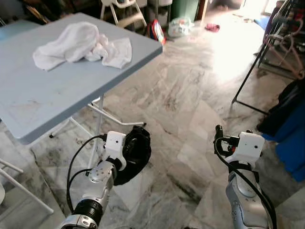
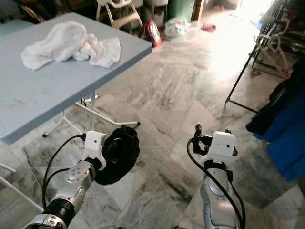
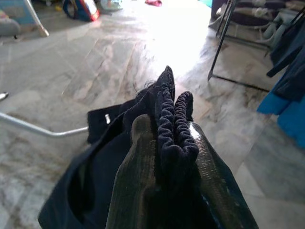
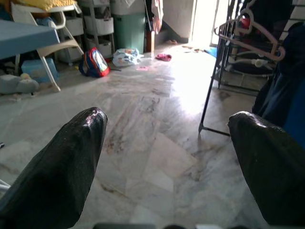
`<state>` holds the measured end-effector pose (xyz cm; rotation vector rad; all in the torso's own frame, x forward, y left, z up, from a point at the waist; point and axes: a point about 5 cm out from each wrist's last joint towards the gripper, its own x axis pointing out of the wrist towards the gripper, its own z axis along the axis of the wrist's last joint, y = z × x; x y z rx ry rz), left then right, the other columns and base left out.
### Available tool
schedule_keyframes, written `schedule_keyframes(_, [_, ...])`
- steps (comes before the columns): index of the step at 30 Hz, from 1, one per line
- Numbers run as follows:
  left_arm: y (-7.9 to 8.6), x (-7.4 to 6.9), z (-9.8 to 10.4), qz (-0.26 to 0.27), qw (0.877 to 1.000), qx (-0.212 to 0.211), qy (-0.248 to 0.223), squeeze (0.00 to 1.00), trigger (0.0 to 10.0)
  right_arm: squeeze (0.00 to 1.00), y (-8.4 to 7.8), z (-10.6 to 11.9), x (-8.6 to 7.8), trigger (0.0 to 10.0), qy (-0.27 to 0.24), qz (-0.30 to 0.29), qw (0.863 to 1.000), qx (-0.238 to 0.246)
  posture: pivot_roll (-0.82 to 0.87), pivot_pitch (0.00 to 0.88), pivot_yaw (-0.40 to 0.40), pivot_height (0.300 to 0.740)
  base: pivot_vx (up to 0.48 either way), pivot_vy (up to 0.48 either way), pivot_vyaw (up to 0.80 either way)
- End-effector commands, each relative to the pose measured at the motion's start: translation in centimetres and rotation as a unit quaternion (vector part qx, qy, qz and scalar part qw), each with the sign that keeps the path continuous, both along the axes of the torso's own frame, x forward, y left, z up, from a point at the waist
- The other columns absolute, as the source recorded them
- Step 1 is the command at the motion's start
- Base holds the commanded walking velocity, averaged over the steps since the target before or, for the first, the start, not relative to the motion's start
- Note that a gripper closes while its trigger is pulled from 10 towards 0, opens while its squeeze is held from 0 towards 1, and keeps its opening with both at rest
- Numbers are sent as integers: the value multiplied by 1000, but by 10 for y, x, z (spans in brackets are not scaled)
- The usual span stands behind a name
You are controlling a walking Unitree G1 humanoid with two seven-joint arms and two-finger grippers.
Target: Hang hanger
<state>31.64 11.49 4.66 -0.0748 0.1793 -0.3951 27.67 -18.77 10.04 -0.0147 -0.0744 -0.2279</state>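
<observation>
The left gripper (image 3: pixel 174 138) has its 2 fingers (image 3: pixel 136 176) clamped on a dark garment (image 1: pixel 133 155), pinching a ribbed, elastic-looking edge of it; the cloth hangs in a bundle at the gripper, low over the marble floor (image 1: pixel 190 95) and just beside the edge of the tabletop (image 1: pixel 52 100). I cannot tell whether a hanger is inside the garment. The right gripper (image 4: pixel 167 157) is held forward with its fingers (image 4: pixel 62 162) wide apart and nothing between them, pointing toward the rack (image 4: pixel 224 57) across the room.

A pink hanger (image 4: pixel 250 40) is on that rack, among dark and blue clothes (image 1: pixel 286 124) at the robot's right. White cloths (image 1: pixel 81 45) lie bunched on the tabletop, well apart from both grippers.

As a judgement, the task is at an early-to-middle stage: the pick-up looks done, since the garment is secured in the left gripper, but nothing has been hung by it. The rack is well apart from the robot, so what is left is to walk over, raise the load to the rail and hook it on. The free right gripper could steady it there.
</observation>
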Motion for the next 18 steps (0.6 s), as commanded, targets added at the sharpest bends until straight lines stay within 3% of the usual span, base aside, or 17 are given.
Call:
schedule_keyframes(1, [0, 7, 11, 5, 1000, -11, -19, 0, 10000, 0, 2, -2, 0, 10000, 4, 5, 1000, -3, -68, 0, 49, 740, 0, 0, 0])
schedule_keyframes(7, [5, 12, 13, 19, 999, -20, -16, 0, 10000, 0, -4, -7, -4, 10000, 15, -11, 1000, 0, -85, 0, 37, 740, 259, 0, -74])
schedule_keyframes(13, [8, 14, 15, 25, 999, -21, -17, 0, 10000, 0, -7, -5, -2, 10000, 12, -11, 1000, -15, -91, 0, 53, 740, 355, 0, -620])
schedule_keyframes(18, [0, 17, 19, 20, 999, -30, -25, 0, 10000, 0, -7, -2, 7, 10000, 6, -1, 1000, -22, -89, 19, 56, 740, 366, 0, -800])
